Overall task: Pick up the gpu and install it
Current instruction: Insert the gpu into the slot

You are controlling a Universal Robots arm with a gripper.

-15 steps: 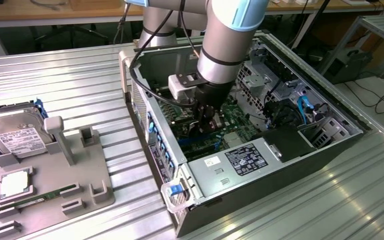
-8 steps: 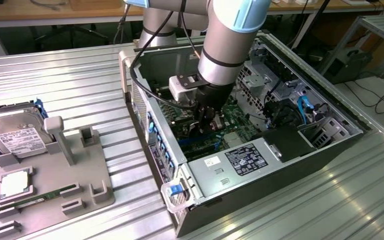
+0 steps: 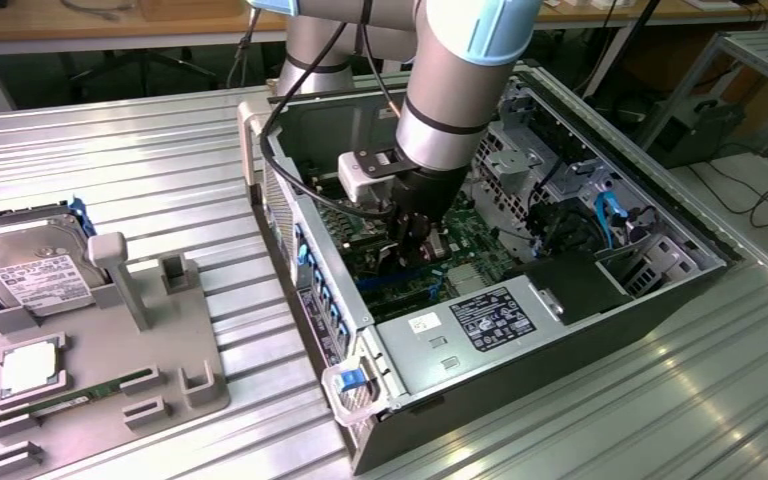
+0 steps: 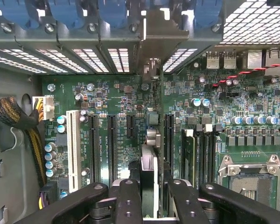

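- The gpu point(image 4: 148, 179) shows edge-on in the wrist view; its flat faces are hidden.
- The fingers point(image 4: 129, 200) are cut off by the picture's edge.
- In the exterior view, the arm point(image 3: 444, 110) hides the board point(image 3: 471, 245) under it.

Exterior view: a raised camera looks steeply down over the ribbed metal table point(image 3: 157, 150) at the open computer case point(image 3: 651, 215), taking in the grey fixture tray point(image 3: 157, 330) at the exterior view's left and the arm point(image 3: 444, 110) reaching into the case from the far side. Wrist view: close above the motherboard point(image 4: 121, 100), facing straight into the case, with the gripper point(image 4: 149, 196) at the picture's edge. Both views share the motherboard point(image 3: 471, 235) and the gripper point(image 3: 411, 245).
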